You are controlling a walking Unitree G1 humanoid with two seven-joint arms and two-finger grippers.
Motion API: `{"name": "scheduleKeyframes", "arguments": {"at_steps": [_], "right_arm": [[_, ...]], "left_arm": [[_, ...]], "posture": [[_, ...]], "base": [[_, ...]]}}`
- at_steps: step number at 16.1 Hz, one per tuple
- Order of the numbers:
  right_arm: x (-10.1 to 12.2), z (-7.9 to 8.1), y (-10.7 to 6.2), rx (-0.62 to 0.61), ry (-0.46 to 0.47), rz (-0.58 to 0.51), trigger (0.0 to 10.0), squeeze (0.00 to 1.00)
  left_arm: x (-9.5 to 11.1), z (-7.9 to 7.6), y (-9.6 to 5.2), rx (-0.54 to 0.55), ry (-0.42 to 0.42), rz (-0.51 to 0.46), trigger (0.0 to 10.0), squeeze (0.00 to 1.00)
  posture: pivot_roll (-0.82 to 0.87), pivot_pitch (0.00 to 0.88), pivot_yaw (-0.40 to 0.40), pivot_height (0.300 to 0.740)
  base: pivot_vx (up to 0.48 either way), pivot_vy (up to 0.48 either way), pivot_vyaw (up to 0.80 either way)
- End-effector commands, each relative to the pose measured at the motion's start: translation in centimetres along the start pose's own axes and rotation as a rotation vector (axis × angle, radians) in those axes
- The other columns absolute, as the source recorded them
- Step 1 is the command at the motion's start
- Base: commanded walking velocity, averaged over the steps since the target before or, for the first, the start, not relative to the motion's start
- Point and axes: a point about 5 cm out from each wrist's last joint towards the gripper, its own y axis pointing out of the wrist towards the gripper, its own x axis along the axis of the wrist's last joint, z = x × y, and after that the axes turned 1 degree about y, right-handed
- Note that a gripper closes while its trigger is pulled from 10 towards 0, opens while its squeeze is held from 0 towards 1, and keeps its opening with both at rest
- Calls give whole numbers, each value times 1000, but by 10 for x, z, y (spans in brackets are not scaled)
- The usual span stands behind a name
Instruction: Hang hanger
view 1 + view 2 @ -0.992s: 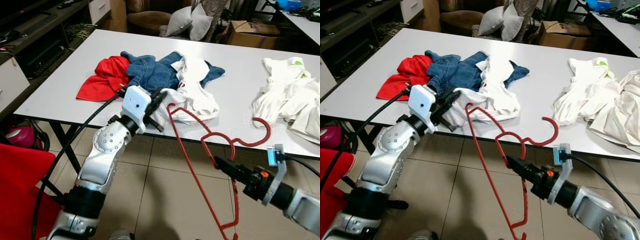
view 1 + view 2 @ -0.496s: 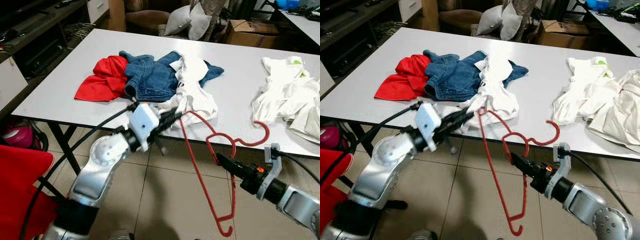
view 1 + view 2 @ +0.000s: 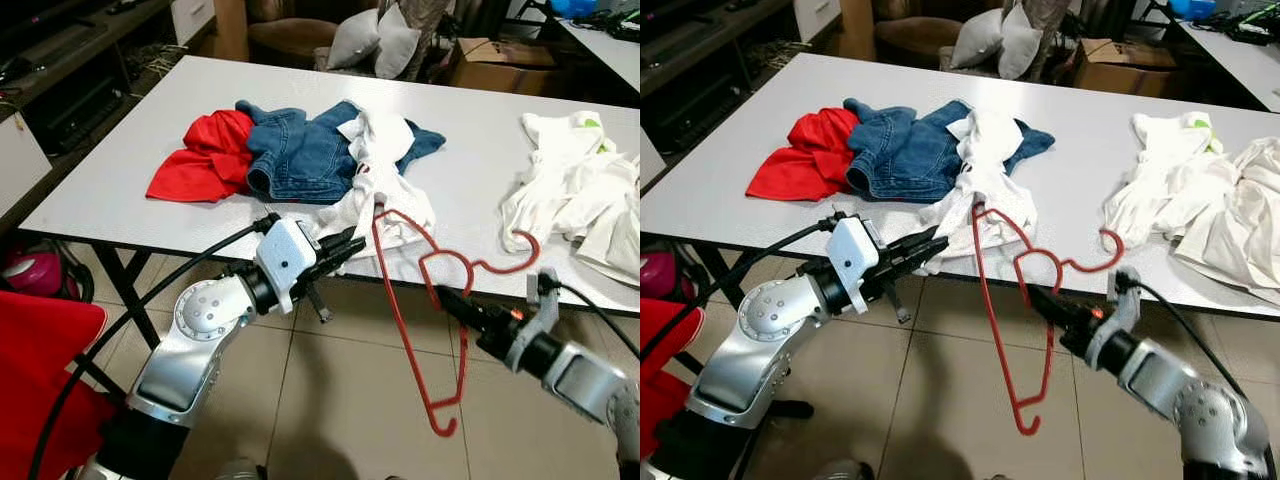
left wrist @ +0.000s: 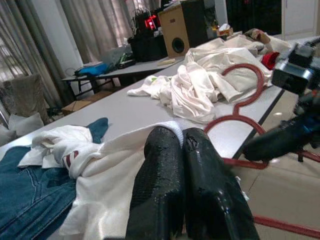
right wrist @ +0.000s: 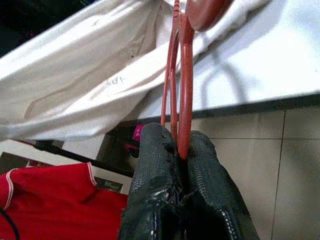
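A red wire hanger (image 3: 405, 330) hangs slanted at the table's front edge. Its hook (image 3: 520, 255) is held above the tabletop and its upper corner lies against a white garment (image 3: 395, 190). My right gripper (image 3: 445, 297) is shut on the hanger's neck, and the wrist view shows the red wire (image 5: 182, 75) pinched between the fingers (image 5: 155, 165). My left gripper (image 3: 352, 246) sits at the table edge, shut on the drooping hem of the white garment (image 4: 125, 165). Its fingers (image 4: 160, 170) are pressed together.
The grey table (image 3: 470, 120) also carries a red garment (image 3: 205, 160), blue jeans (image 3: 300, 150) and a pile of white clothes (image 3: 570, 190) at the right. Red cloth (image 3: 40, 370) lies at lower left. An armchair with pillows (image 3: 375, 40) and a cardboard box (image 3: 500, 65) stand behind the table.
My right gripper has carried the hanger toward the table, bringing its corner against the white garment. My left gripper has moved along the edge and turned right.
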Motion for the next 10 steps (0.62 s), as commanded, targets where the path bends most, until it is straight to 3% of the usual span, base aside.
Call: {"name": "scheduleKeyframes", "arguments": {"at_steps": [1,4,7,10], "right_arm": [[3,-2,3,-10,-5,15,10000,0],[11,-6,14,-44,-5,-9,10000,0],[23,-19,23,-143,34,-108,10000,0],[32,-16,26,-115,82,-206,10000,0]], "left_arm": [[6,-4,2,-32,16,-15,0,0],[6,-6,2,-46,12,-14,0,0],[5,-7,2,-46,10,-6,0,0],[-1,-3,2,-19,20,31,0,0]], "posture": [[4,48,-40,740],[0,46,-31,740],[0,47,-31,740],[-3,40,-22,740]], "base": [[0,0,0],[0,0,0],[0,0,0],[0,0,0]]}}
